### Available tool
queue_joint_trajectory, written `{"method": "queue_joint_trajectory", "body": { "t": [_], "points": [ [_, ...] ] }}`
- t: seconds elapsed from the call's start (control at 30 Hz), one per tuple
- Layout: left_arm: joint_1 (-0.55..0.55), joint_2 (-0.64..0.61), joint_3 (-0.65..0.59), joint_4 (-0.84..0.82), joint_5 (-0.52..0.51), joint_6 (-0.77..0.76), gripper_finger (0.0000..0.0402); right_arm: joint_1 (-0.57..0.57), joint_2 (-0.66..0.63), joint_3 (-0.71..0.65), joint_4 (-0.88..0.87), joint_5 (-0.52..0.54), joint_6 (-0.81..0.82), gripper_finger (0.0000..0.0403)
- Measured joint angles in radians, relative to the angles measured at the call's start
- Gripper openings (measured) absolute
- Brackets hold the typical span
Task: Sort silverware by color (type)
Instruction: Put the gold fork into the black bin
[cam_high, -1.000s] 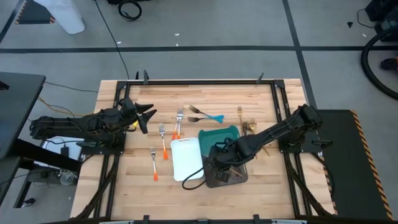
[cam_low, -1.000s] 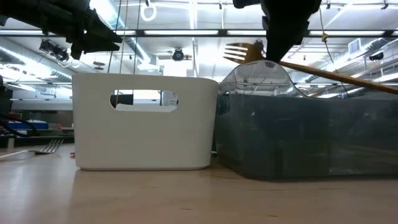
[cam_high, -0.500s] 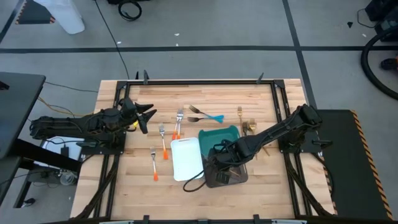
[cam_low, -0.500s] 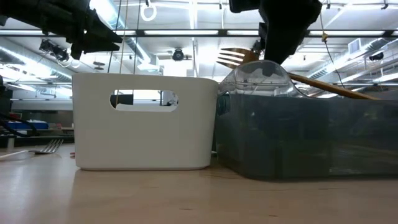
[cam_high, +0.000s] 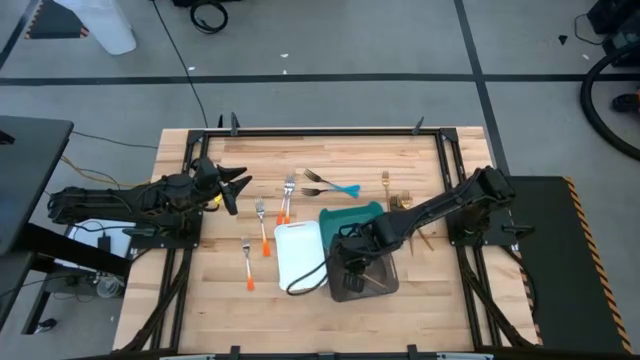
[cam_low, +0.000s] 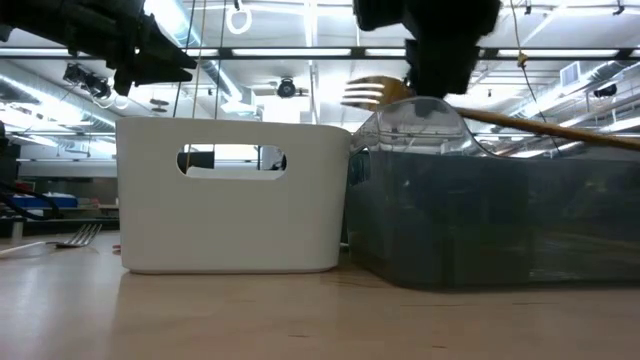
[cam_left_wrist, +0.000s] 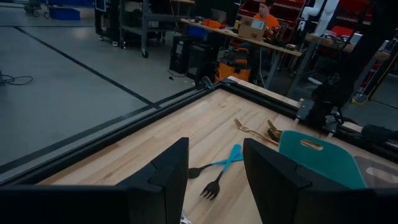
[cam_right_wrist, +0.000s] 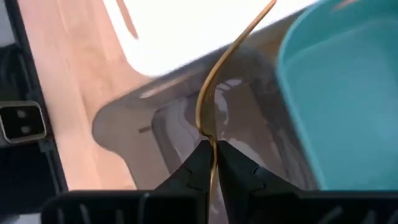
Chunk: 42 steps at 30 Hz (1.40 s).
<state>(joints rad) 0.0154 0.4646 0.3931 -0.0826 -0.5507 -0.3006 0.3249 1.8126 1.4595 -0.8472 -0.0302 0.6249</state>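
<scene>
Right gripper pinched shut on a gold fork, right above the grey tray, likely so the fork can drop in. Tray walls close on all sides; white tray and teal tray touching beside it, so little room to swing. Left gripper open, holding nothing, waiting near the desk edge. More forks lying loose on open wood, easy to reach.

No legible text, labels, brands or numbers in any view. Background room items too indistinct to read.
</scene>
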Motion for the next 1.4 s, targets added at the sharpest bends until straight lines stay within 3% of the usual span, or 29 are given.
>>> {"method": "queue_joint_trajectory", "body": {
  "t": [0.2,0.53,0.7,0.93,1.4],
  "points": [
    [0.000,0.000,0.000,0.001,0.000,0.000,0.0160,-0.038,0.001,0.053,-0.091,-0.085,-0.005,0.0032],
    [0.000,0.000,0.000,0.003,0.000,0.000,0.0160,-0.078,0.016,0.079,-0.143,-0.330,0.008,0.0032],
    [0.000,0.000,0.000,0.010,0.000,0.000,0.0160,-0.078,0.081,0.101,-0.195,-0.357,-0.036,0.0032],
    [0.000,0.000,0.000,0.005,0.000,0.000,0.0160,-0.079,0.224,0.308,-0.435,-0.299,-0.183,0.0032],
    [0.000,0.000,0.000,-0.002,0.000,0.001,0.0160,-0.095,0.281,0.339,-0.412,-0.303,-0.251,0.0032]
  ]
}}
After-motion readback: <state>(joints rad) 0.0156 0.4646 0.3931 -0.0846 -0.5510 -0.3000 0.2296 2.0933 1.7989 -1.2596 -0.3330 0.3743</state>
